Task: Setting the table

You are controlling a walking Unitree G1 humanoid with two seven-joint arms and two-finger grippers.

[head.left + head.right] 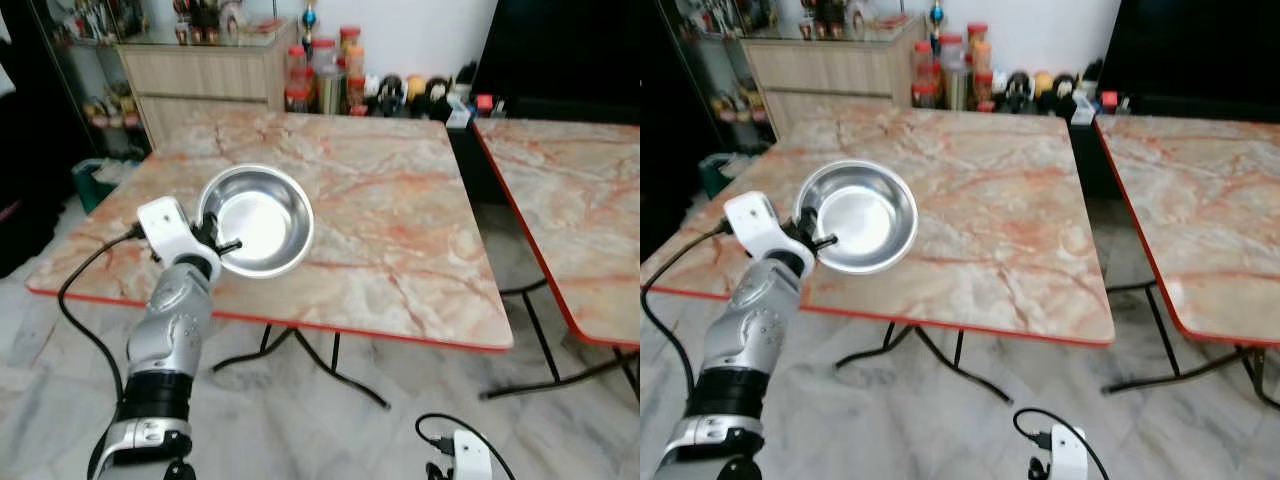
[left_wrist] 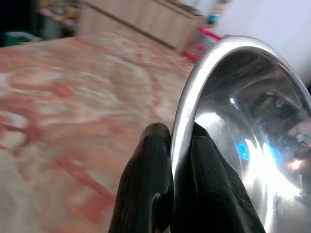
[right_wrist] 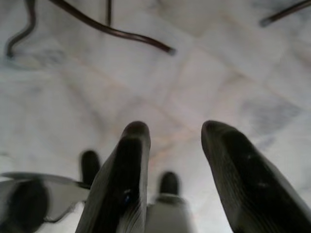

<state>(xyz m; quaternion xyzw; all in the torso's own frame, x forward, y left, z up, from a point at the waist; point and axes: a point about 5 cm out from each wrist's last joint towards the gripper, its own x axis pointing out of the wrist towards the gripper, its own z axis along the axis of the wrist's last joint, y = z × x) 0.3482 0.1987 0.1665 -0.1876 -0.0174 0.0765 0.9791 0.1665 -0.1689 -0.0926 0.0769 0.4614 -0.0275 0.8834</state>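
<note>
Pinching the left rim of a steel bowl [image 1: 256, 220], the left hand [image 1: 212, 238] sat above the front left part of the marble-patterned desk [image 1: 380, 210], its silver arm rising from below with a black cable looping off the white wrist housing. The left wrist view showed the two black fingers [image 2: 146, 189] pressed on either side of the thin rim, one on the outer wall and one inside the shiny hollow. The bowl tilted slightly, its open side facing up; whether its base touched the desk or hung just over it could not be told. The desk had a red edge and black folding legs over a pale marble floor [image 1: 300, 430].

Behind the desk stood a wooden cabinet [image 1: 205, 75] at the far left, and beside it a row of jars and bottles [image 1: 330, 75] lined the white wall. A second desk [image 1: 570, 210] of the same pattern stood to the right, apart from the first by a narrow gap.

At the right, the right hand [image 3: 170, 165] hung well above the floor, its fingers spread apart and holding nothing, pointing down at the tiles.
</note>
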